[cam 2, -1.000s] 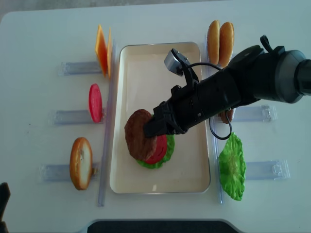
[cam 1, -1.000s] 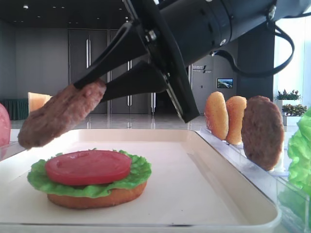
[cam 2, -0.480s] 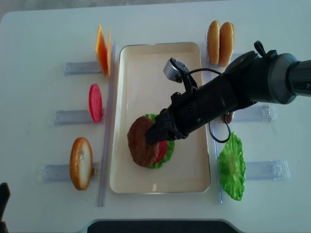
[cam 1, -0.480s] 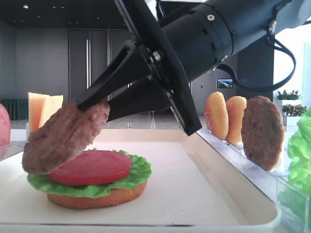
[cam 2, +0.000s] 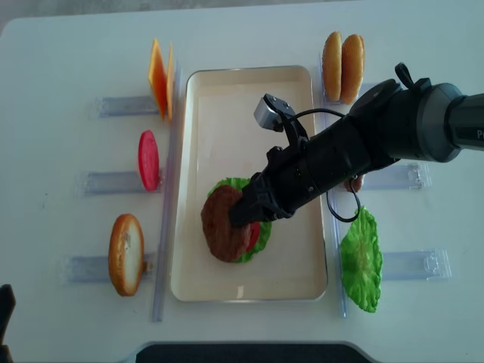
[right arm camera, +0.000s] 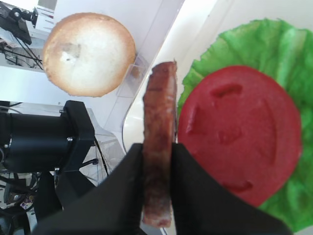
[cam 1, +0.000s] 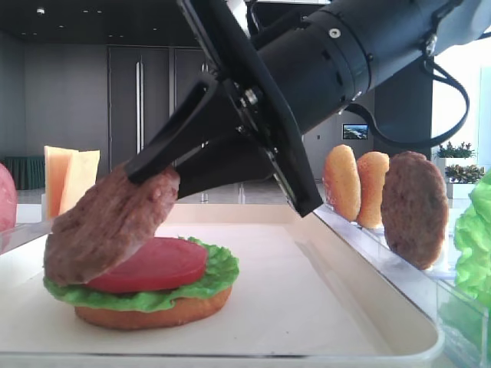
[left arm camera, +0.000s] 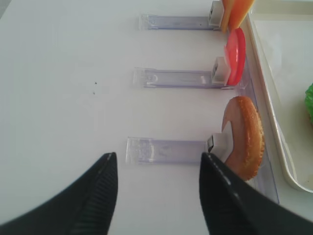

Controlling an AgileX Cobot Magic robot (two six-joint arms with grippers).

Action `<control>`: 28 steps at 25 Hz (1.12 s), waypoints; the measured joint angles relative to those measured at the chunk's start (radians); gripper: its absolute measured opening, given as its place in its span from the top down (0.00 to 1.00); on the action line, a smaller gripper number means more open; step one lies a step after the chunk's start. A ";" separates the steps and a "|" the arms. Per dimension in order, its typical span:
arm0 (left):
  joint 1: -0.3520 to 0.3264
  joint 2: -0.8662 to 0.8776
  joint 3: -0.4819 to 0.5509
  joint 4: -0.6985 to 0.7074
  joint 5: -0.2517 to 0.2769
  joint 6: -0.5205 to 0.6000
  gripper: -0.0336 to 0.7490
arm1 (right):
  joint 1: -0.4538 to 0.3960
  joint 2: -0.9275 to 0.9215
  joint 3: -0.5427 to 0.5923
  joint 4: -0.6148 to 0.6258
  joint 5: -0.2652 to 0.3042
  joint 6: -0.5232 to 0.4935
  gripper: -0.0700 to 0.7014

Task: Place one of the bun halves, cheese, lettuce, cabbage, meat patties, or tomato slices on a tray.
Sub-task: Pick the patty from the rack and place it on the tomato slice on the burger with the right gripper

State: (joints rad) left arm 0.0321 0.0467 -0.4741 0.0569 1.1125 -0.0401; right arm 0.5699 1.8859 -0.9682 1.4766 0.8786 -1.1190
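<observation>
My right gripper [cam 1: 157,172] [right arm camera: 157,156] [cam 2: 236,215] is shut on a brown meat patty [cam 1: 107,226] [right arm camera: 159,142] [cam 2: 223,224], held tilted with its low edge resting on the stack in the cream tray [cam 2: 234,98] [cam 1: 307,307]. That stack is a bun half [cam 1: 153,313], lettuce [cam 1: 211,280] [right arm camera: 264,44] and a tomato slice [cam 1: 165,264] [right arm camera: 239,132]. My left gripper [left arm camera: 159,169] hangs open over the white table, left of a standing bun half [left arm camera: 244,137] [cam 2: 125,253].
Clear holders line both sides of the tray. On the left stand cheese slices [cam 2: 159,77] and a tomato slice [cam 2: 148,160]. On the right are two bun halves [cam 2: 342,57], a spare patty [cam 1: 414,207] and a lettuce leaf [cam 2: 361,261].
The right gripper has lowered the patty and shifted it right, from hovering left of the stack to touching the tomato and lettuce. The left gripper has stayed put.
</observation>
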 joint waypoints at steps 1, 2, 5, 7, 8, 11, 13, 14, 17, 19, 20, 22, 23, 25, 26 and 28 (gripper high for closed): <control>0.000 0.000 0.000 0.000 0.000 0.000 0.44 | 0.000 0.000 0.000 0.000 -0.006 0.000 0.76; 0.000 0.000 0.000 0.000 0.000 0.000 0.44 | 0.000 0.000 0.000 0.000 -0.008 0.000 0.76; 0.000 0.000 0.000 0.000 0.000 0.000 0.44 | 0.000 0.000 0.000 -0.002 -0.009 0.000 0.76; 0.000 0.000 0.000 0.000 0.000 0.000 0.44 | 0.000 0.000 0.000 -0.009 -0.011 0.000 0.76; 0.000 0.000 0.000 0.000 0.000 0.000 0.44 | 0.000 0.000 0.000 -0.012 -0.012 0.000 0.76; 0.000 0.000 0.000 0.000 0.000 0.000 0.44 | 0.000 0.000 0.000 -0.016 -0.014 0.000 0.76; 0.000 0.000 0.000 0.000 0.000 0.000 0.44 | 0.000 0.000 0.000 -0.017 -0.015 0.000 0.76; 0.000 0.000 0.000 0.000 0.000 0.000 0.44 | 0.000 0.000 0.000 -0.017 -0.016 0.000 0.76; 0.000 0.000 0.000 0.000 0.000 0.000 0.44 | 0.000 0.000 0.000 -0.018 -0.017 0.000 0.74; 0.000 0.000 0.000 0.000 0.000 0.000 0.44 | 0.000 0.000 0.000 -0.019 -0.024 0.000 0.68; 0.000 0.000 0.000 0.000 0.000 0.000 0.44 | 0.000 0.000 0.000 -0.019 -0.027 0.000 0.64; 0.000 0.000 0.000 0.000 0.000 0.000 0.44 | 0.000 0.000 0.000 -0.019 -0.031 0.000 0.55; 0.000 0.000 0.000 0.000 0.000 0.000 0.44 | 0.000 0.000 0.000 -0.019 -0.033 0.000 0.51; 0.000 0.000 0.000 0.000 0.000 0.000 0.44 | 0.000 -0.001 0.000 -0.020 -0.046 -0.002 0.47; 0.000 0.000 0.000 0.000 0.000 0.000 0.44 | 0.000 -0.005 0.000 -0.021 -0.055 -0.003 0.46; 0.000 0.000 0.000 0.000 0.000 0.000 0.44 | 0.000 -0.024 0.000 -0.029 -0.090 -0.005 0.45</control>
State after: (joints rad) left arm 0.0321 0.0467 -0.4741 0.0569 1.1125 -0.0401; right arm 0.5699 1.8622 -0.9682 1.4475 0.7884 -1.1244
